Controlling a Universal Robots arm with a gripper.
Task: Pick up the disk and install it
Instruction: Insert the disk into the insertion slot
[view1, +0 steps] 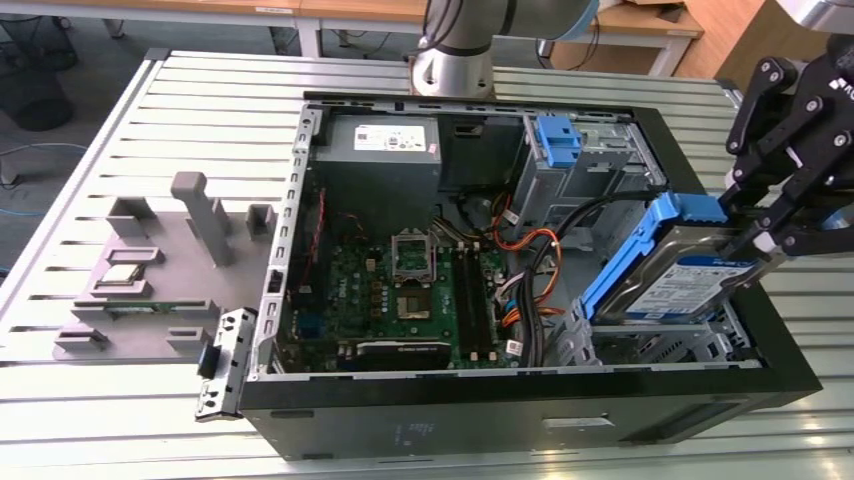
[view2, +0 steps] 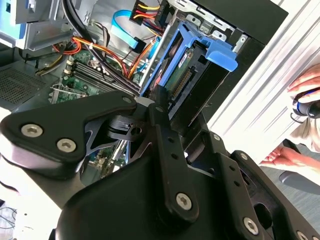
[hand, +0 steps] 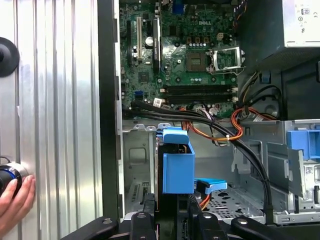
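Note:
The disk (view1: 678, 272), a silver drive with a white-and-blue label in a blue plastic carrier, hangs tilted over the open computer case (view1: 534, 420) at the exterior view's right. Its lower end sits just above the grey drive cage (view1: 661, 345). My gripper (view1: 763, 228) is shut on the disk's upper end. In the first wrist view the carrier's blue end (hand: 178, 167) stands between my fingers (hand: 149, 210), above the cage floor (hand: 137, 175). The second wrist view shows the disk (view2: 186, 70) edge-on with its blue handle (view2: 221, 53).
Orange and black cables (view1: 527, 255) run beside the cage, next to the motherboard (view1: 400, 290). A blue bracket (view1: 558, 140) tops the rear cage. A grey fixture (view1: 147, 270) stands on the slatted table. A person's hand (hand: 15, 196) rests near the case.

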